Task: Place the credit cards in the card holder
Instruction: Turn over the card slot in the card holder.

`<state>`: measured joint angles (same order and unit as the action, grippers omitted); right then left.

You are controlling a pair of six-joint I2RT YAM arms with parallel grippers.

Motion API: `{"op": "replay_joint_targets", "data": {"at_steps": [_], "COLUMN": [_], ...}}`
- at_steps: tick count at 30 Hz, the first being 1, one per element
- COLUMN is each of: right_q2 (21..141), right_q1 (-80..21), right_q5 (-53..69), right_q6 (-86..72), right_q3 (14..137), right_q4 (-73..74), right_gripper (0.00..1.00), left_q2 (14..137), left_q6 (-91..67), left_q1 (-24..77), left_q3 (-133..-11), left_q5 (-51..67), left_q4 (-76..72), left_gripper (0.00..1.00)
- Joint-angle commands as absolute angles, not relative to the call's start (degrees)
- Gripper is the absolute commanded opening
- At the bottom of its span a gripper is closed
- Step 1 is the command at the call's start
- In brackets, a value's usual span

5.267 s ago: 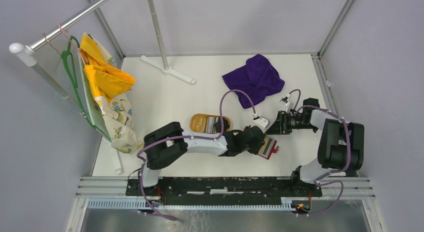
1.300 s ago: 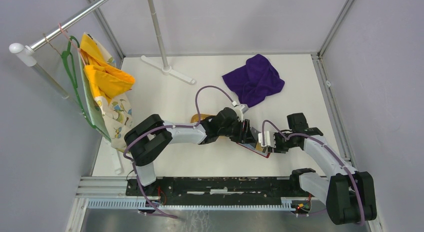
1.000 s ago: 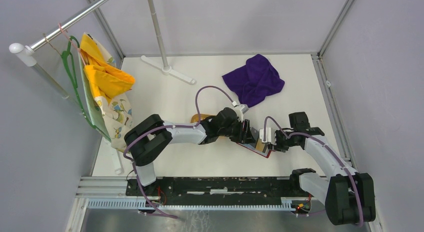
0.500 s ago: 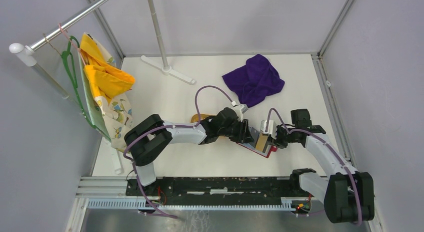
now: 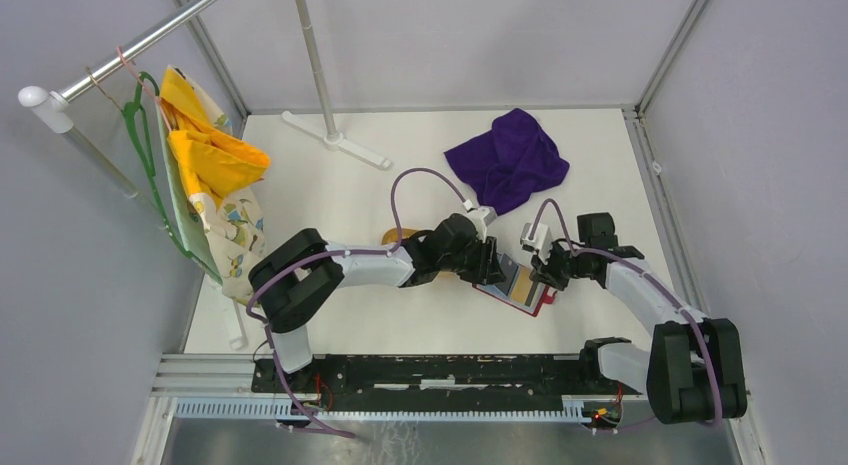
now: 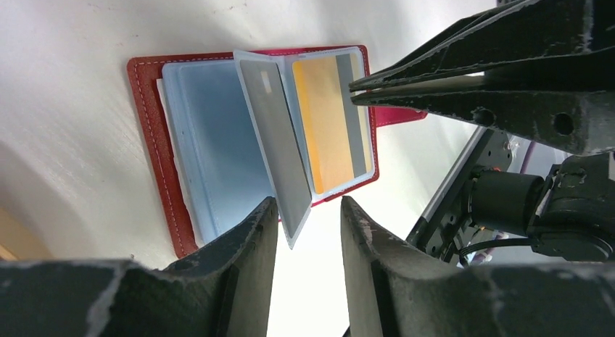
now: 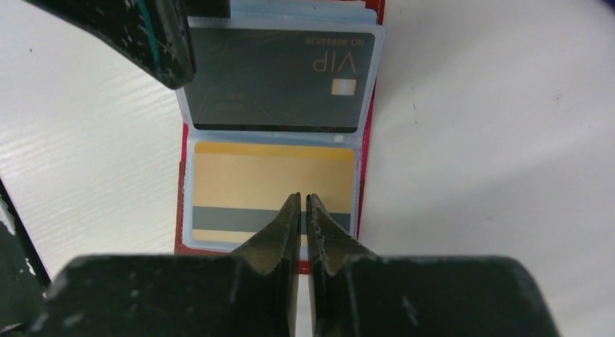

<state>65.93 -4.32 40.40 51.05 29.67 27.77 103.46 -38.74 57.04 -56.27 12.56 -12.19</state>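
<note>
Bright, even overhead light; soft shadows on white tabletop (image 5: pixel 330 195). Top view sharp. Left wrist view: tabletop glare, left end effector (image 6: pixel 308 206) dark, blurred close up.

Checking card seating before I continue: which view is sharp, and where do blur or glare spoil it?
Left wrist: the left claw is blurred up close, the white table glares below the red leather-like folding card holder. Right wrist: sharp, the VIP print on the black plastic card reads clearly. Top external: evenly lit, but the holder is small.

Overhead, two wrist close-ups: card holder (image 5: pixel 515 285)
</note>
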Motion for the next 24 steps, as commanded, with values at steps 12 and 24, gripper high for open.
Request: {"op": "replay_joint_targets", "data": {"at_steps": [12,24], "right_q2": [77.98,77.5], "right_q1": [-10.33,-10.64], "right_q5": [43.94,43.32], "right_q6": [35.05,38.34], "right_q3": [33.13,36.03], "right_q4": [18.04,22.24], "right_gripper": [0.09,0.12], "left_q2": [105.32,106.98], "left_q6": [-36.57,-35.58], "left_q1": [57.14,57.27], "left_q3": [-59.04,-60.66], "left_q5": [11.47,8.39], "left_q4": [-13.71,-10.98], "left_gripper": [0.34,0.22]}}
